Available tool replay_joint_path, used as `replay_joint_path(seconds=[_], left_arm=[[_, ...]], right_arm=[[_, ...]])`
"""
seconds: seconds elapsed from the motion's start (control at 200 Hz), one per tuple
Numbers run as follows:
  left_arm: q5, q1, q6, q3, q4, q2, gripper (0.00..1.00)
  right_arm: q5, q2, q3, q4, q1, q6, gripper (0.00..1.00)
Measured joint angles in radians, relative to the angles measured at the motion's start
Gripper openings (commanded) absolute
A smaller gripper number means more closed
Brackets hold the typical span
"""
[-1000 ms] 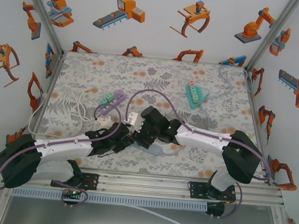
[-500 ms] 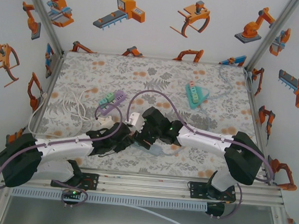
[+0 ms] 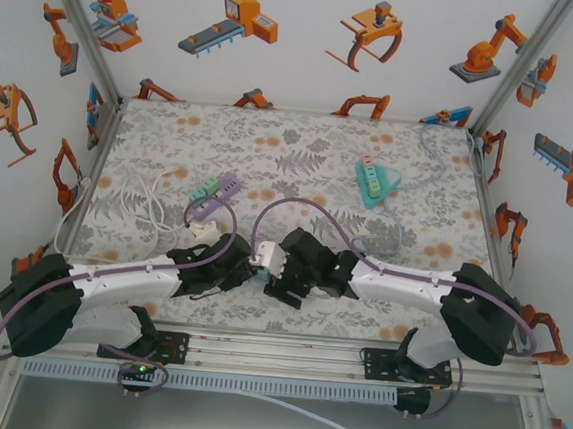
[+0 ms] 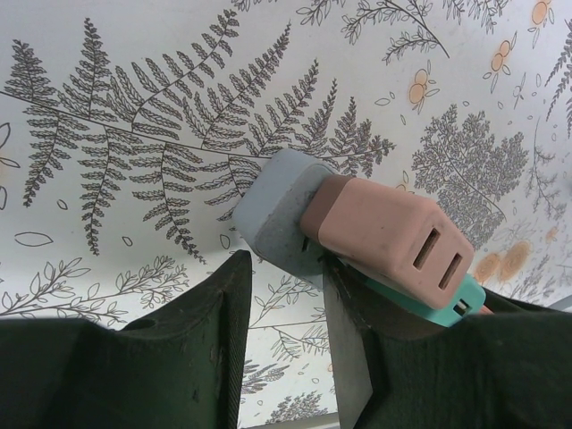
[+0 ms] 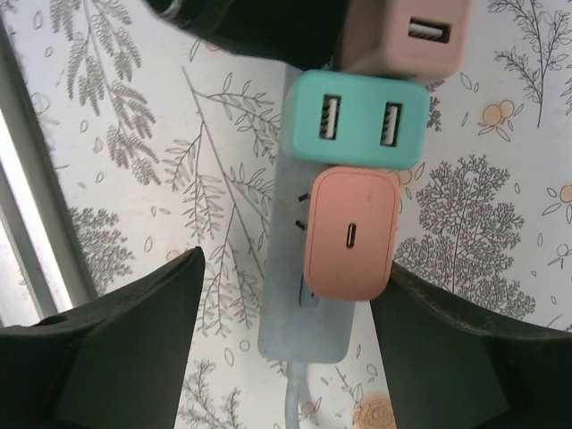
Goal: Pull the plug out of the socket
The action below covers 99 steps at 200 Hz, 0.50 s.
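The right end effector (image 5: 290, 264) has just let its jaws spread, and they now stand well apart, one finger (image 5: 116, 349) on either side of the grey power strip (image 5: 284, 308), touching nothing. Only the right arm has slid toward the near edge of the surface (image 3: 303, 146) in the last second, and the strip still sits at the near middle, right where the two wrists meet. The left end effector (image 4: 284, 273) is at the strip's end, jaws part open, not clamped on it. Three bodies still ride in the strip: a pink charger (image 5: 402, 36) closest to the left's jaws, a teal charger (image 5: 359, 121) just beside it, and the oval-port plug (image 5: 353, 234), squarely between the right's spread jaws. Empty socket slots show at that plug's edge, but it's in the socket all the same. My read: nothing has been pulled yet. The right has released to line up a fresh bite, and it will need to close on that pink body and draw it straight away from the strip once the left holds firm.
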Motion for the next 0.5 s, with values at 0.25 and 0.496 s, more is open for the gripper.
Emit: replay_joint_path(seconds=[0.25,0.496], left_arm=[[0.028,0.016,0.0,-0.002,-0.005,-0.003,0.38],[0.043,0.024,0.005,-0.001,0.0,0.0,0.37]], right_arm=[[0.018,0.059,0.015,0.062,-0.005,-0.002,0.53],[0.03,0.062,0.026,0.057,-0.016,0.0,0.31]])
